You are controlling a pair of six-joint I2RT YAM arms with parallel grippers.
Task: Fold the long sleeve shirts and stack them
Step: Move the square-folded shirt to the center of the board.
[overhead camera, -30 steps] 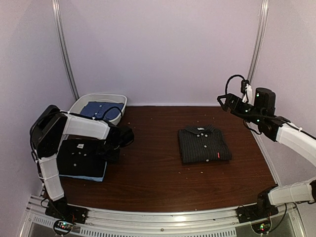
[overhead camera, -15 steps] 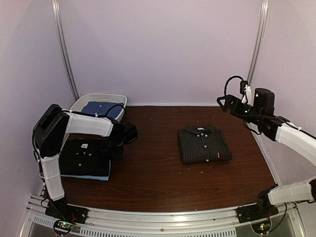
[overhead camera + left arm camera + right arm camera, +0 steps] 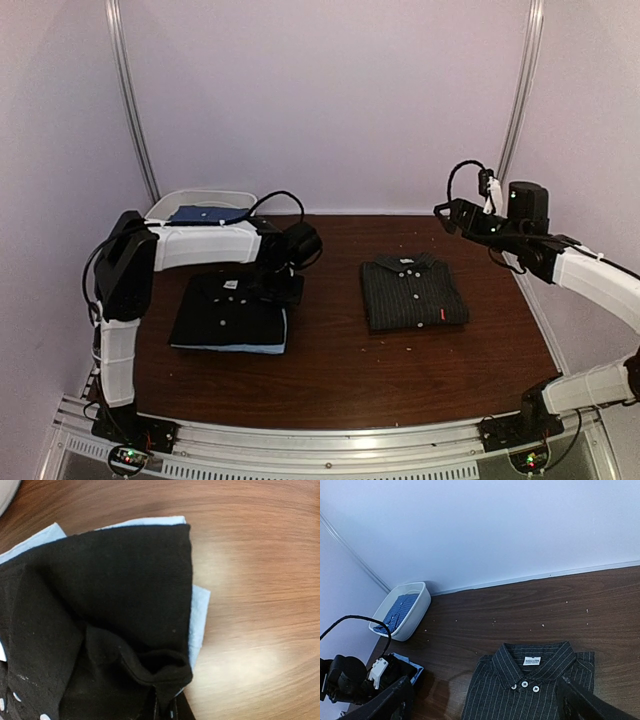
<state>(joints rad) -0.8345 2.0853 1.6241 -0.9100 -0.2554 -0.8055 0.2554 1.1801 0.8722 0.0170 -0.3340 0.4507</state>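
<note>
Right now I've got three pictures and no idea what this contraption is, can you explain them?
These are two robot arms bolted to a table, each ending in a two-finger claw. One picture looks down from above; the other two come from cameras on the wrists. On the table lie a folded pinstriped shirt and a black shirt stacked on a light blue shirt. A white tub at the back holds a blue shirt. The left claw is shut on the black shirt's edge; the right claw hangs open, holding nothing.
</note>
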